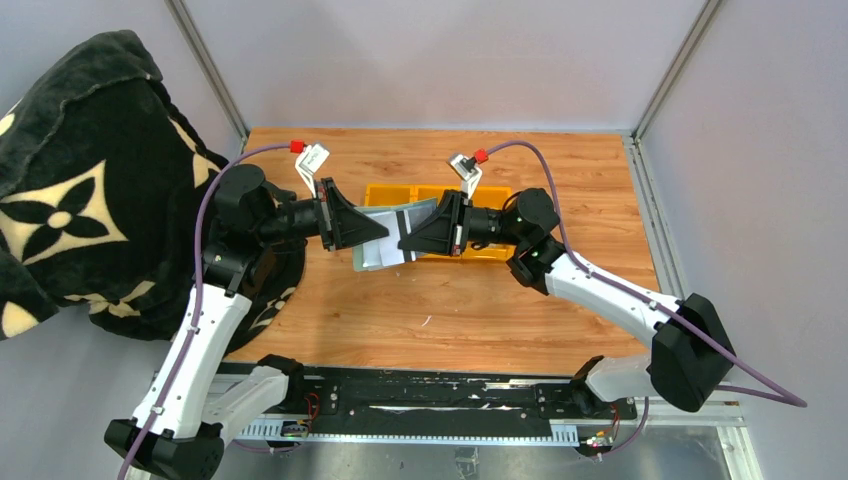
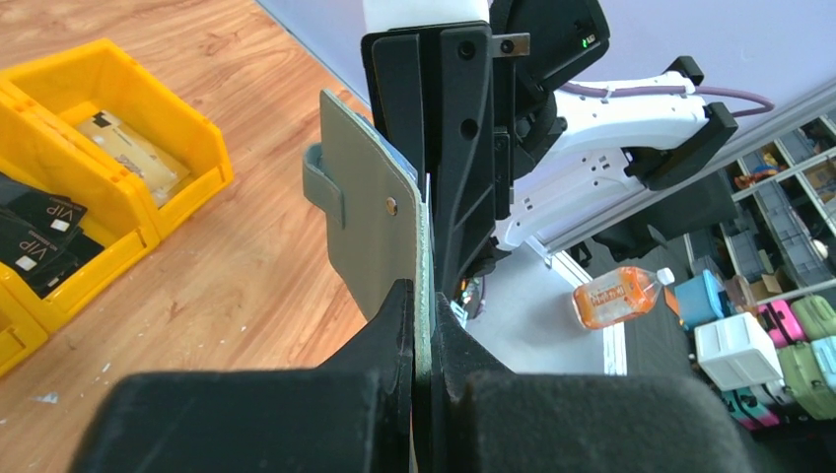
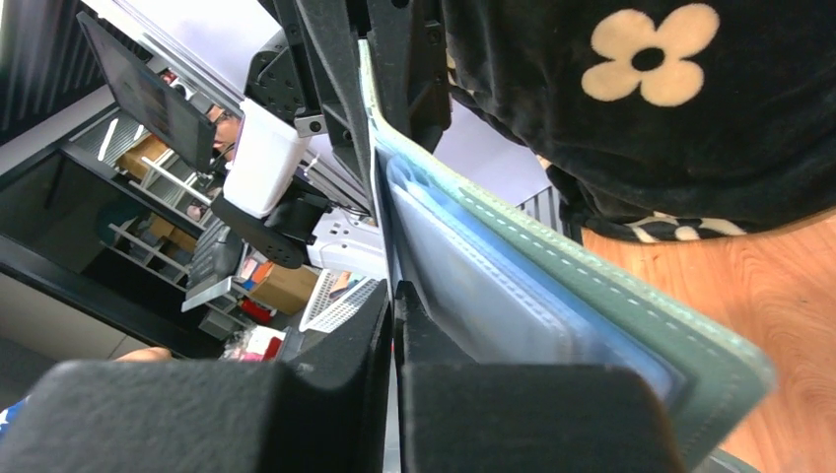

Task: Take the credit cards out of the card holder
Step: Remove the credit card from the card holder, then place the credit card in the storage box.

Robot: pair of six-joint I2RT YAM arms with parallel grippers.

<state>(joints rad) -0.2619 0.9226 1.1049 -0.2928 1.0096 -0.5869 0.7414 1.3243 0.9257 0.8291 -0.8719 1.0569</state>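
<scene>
The sage green card holder (image 1: 378, 255) hangs open in mid-air between my two grippers, in front of the yellow tray (image 1: 385, 192). My left gripper (image 1: 384, 232) is shut on one green edge of the holder (image 2: 370, 217), seen edge-on between its jaws (image 2: 424, 307). My right gripper (image 1: 403, 243) faces it and is shut (image 3: 392, 301) on a thin pale sheet at the holder's inner side (image 3: 592, 286), seemingly the pale grey-silver credit card. A tan-gold card (image 2: 128, 148) lies in one tray compartment.
Black VIP cards (image 2: 34, 236) lie in the tray's middle compartment. A black blanket with cream flowers (image 1: 80, 180) covers the table's left side and edge, close behind my left arm. The tray (image 2: 197, 148) sits toward the back of the wooden table.
</scene>
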